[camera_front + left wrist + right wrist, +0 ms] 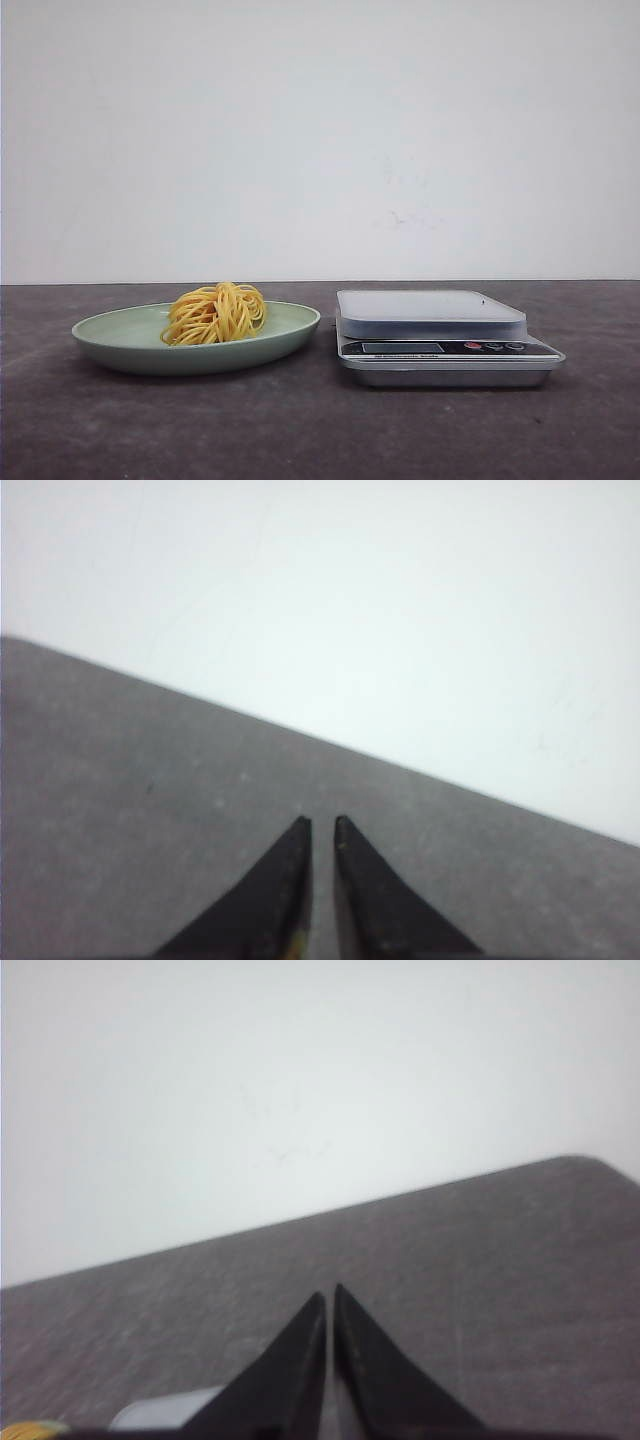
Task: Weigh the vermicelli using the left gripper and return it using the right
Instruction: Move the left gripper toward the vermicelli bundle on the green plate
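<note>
The left gripper (322,825) shows in its own wrist view as two dark tapering fingers (285,885) drawn nearly together, only a thin sliver of table showing between the tips, and nothing is held between them. Beyond those tips lies bare grey table (120,810) and then a pale wall (350,600); neither the food nor the scale is in sight from there. The right gripper (329,1293) looks the same in its wrist view: two pointed fingers (380,1380) almost touching at the tips, gripping nothing. Just beside the near end of its fingers, at the edge of that view, a pale grey corner that is probably the scale (165,1410) shows, along with a scrap of yellow that may be the vermicelli (too blurred to be sure). In the front view neither arm appears at all. There the vermicelli (215,313), a coiled yellow nest, sits in a shallow pale green plate (110,345), and just beside the plate stands the kitchen scale (440,335), its platform bare. Judging from this, nothing of the task is done yet: the left gripper has still to open, reach the nest, lift it and set it on the scale, and after the weighing the right gripper must carry it back to the plate.
</note>
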You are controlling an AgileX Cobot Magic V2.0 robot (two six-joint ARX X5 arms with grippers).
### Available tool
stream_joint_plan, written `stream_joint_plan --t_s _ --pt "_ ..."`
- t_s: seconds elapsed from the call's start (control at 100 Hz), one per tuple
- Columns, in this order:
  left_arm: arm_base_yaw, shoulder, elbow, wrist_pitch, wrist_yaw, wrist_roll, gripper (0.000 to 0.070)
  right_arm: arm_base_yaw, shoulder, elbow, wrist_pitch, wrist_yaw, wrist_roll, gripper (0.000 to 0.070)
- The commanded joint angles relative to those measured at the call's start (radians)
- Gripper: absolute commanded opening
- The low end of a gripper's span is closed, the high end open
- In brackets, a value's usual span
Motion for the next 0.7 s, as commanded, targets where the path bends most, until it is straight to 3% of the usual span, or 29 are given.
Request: stream_joint_plan --t_s 0.0,0.04,0.08,0.11,0.19,0.24,0.28,0.49,0.69 --pt "0.002 0.074 0.092 -0.054 0.028 0.035 0.0008 0.001 0.04 0.062 -0.03 -0.015 -0.022 0.0004" --pt "0.002 0.111 0.135 -0.071 0.051 0.05 0.0028 0.001 0.063 0.095 -0.049 -0.03 -0.043 0.0004" --pt "0.002 0.155 0.183 -0.08 0.085 0.048 0.0103 0.001 0.086 0.121 -0.057 -0.049 -0.052 0.0017" --pt "0.002 0.183 0.211 -0.085 0.12 0.048 0.0178 0.001 0.1 0.137 -0.058 -0.058 -0.053 0.0063" --pt "0.002 0.246 0.274 -0.087 0.207 0.048 0.0363 0.001 0.13 0.17 -0.048 -0.081 -0.053 0.0353" --pt "0.0 0.28 0.306 -0.086 0.225 0.047 0.0364 0.001 0.145 0.188 -0.041 -0.105 -0.058 0.0498" --pt "0.0 0.308 0.33 -0.082 0.226 0.036 0.0364 0.001 0.154 0.203 -0.037 -0.128 -0.059 0.0561" --pt "-0.046 0.526 0.462 -0.033 0.277 -0.022 0.0389 0.001 0.233 0.302 -0.046 -0.205 -0.072 0.0582" --pt "-0.205 0.832 0.615 -0.056 0.248 0.022 0.0389 0.002 0.351 0.412 -0.071 -0.241 -0.092 0.0582"
